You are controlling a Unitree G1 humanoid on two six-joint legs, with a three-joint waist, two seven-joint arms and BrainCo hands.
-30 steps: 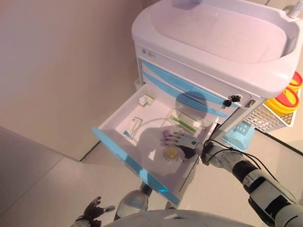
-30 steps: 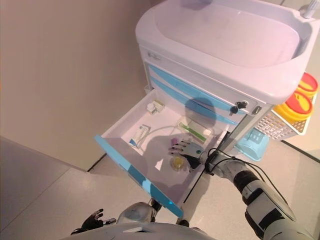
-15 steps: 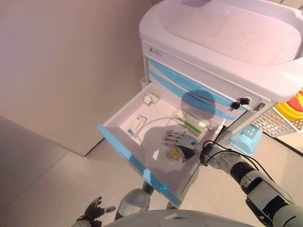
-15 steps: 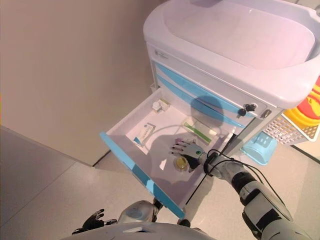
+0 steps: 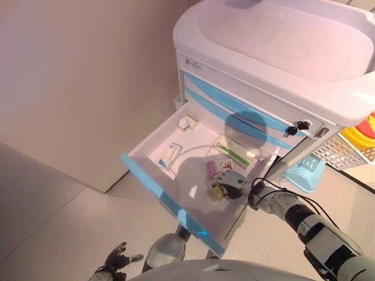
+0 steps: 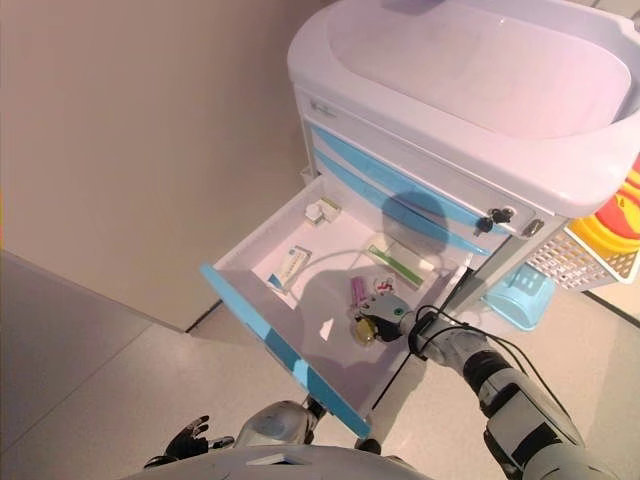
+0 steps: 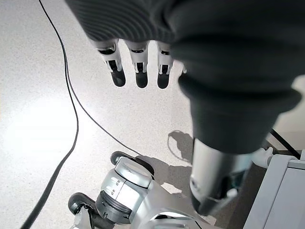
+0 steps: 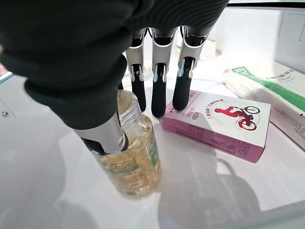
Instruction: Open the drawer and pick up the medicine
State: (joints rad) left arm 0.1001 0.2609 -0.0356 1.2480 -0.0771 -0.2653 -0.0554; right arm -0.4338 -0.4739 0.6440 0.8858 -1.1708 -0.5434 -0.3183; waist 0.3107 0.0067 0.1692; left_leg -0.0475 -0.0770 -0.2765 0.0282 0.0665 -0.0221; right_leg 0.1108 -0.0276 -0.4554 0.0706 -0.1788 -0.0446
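Observation:
The cart's lowest drawer [image 5: 153, 180] stands pulled out. A small clear medicine bottle [image 5: 218, 191] of yellow capsules stands in its front right part. My right hand [image 5: 233, 184] is inside the drawer at the bottle. In the right wrist view the thumb [image 8: 107, 133] presses on the bottle's [image 8: 131, 162] shoulder and the fingers [image 8: 159, 90] come down just behind its top, pinching it. A pink box [image 8: 219, 121] lies flat right behind the bottle. My left hand [image 5: 115, 259] hangs low by the floor, open and empty.
The drawer also holds a green-and-white box [image 5: 232, 154], a blue-and-white box [image 5: 170, 155] and small boxes [image 5: 187, 123] at the back. The white cart [image 5: 281, 47] has two shut blue drawers above. A blue basket [image 5: 302, 172] and yellow containers [image 5: 363, 132] hang at its right.
My right hand's fingers, spread flat over the bottle and pink box before, have curled in onto the bottle; the pink box now shows. The camera shifted early on.

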